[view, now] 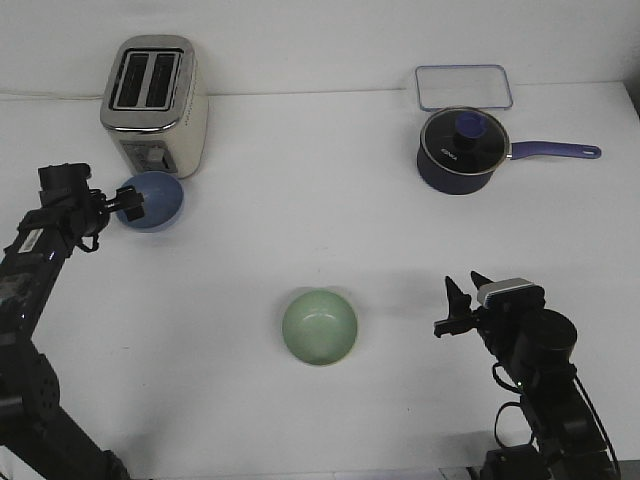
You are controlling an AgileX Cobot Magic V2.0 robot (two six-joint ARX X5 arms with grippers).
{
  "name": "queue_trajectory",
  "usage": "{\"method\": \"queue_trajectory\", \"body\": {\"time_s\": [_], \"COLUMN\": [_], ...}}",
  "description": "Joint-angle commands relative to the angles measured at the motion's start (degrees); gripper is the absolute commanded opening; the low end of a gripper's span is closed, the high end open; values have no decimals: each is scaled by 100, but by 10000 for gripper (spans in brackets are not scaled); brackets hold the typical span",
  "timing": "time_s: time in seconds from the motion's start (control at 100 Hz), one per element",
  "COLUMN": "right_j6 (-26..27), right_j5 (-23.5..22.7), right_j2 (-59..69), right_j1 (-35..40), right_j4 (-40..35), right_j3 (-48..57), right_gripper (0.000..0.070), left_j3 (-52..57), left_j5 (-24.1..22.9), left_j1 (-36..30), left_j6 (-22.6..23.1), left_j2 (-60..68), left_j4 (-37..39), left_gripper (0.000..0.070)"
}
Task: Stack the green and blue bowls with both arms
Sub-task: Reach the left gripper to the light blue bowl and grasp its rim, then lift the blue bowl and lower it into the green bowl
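Observation:
The light blue bowl (155,200) sits at the left, just in front of the toaster. My left gripper (128,205) reaches in from the left, and its fingers are open over the bowl's left rim. The pale green bowl (319,326) stands alone on the table (300,200), front of centre. My right gripper (463,287) is open and empty, to the right of the green bowl and apart from it, fingers pointing toward the back.
A silver and cream toaster (155,105) stands at the back left, touching distance from the blue bowl. A dark navy saucepan (460,150) with a lid and long handle is at the back right, with a clear flat container lid (463,87) behind it.

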Motion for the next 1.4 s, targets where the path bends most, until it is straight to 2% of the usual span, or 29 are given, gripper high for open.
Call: {"method": "queue_trajectory", "body": {"time_s": [0.0, 0.22, 0.34, 0.38, 0.44, 0.47, 0.57, 0.6, 0.71, 1.01, 1.31, 1.39], "right_j6": [-9, -9, -9, -9, -7, -7, -7, -7, -7, -2, -4, -2], "right_j5": [-4, -4, -4, -4, -4, -4, -4, -4, -4, -4, -7, -24], "right_j2": [15, 15, 15, 15, 15, 15, 15, 15, 15, 15, 15, 15], "right_j1": [-2, -2, -2, -2, -2, -2, -2, -2, -2, -2, -2, -2], "right_j4": [42, 42, 46, 44, 42, 44, 44, 44, 46, 44, 48, 48], "right_j3": [15, 15, 15, 15, 15, 15, 15, 15, 15, 15, 15, 15], "right_gripper": [316, 316, 316, 316, 316, 316, 316, 316, 316, 316, 316, 316], "left_j3": [238, 251, 251, 251, 251, 251, 251, 251, 251, 254, 254, 254], "left_j5": [20, 68, 127, 127, 125, 127, 127, 129, 280, 507, 1246, 1620], "left_j1": [44, 44, 37, 37, 37, 37, 37, 37, 37, 46, 98, 79], "left_j6": [109, 107, 107, 107, 114, 111, 118, 138, 275, 240, 240, 238], "left_j2": [308, 664, 734, 748, 758, 772, 815, 837, 896, 487, -1130, -1576], "left_j4": [133, 680, 787, 793, 772, 763, 647, 610, 393, 267, -214, -522], "left_gripper": [557, 553, 523, 466, 338, 302, 287, 263, 0, 13, 13, 13]}}
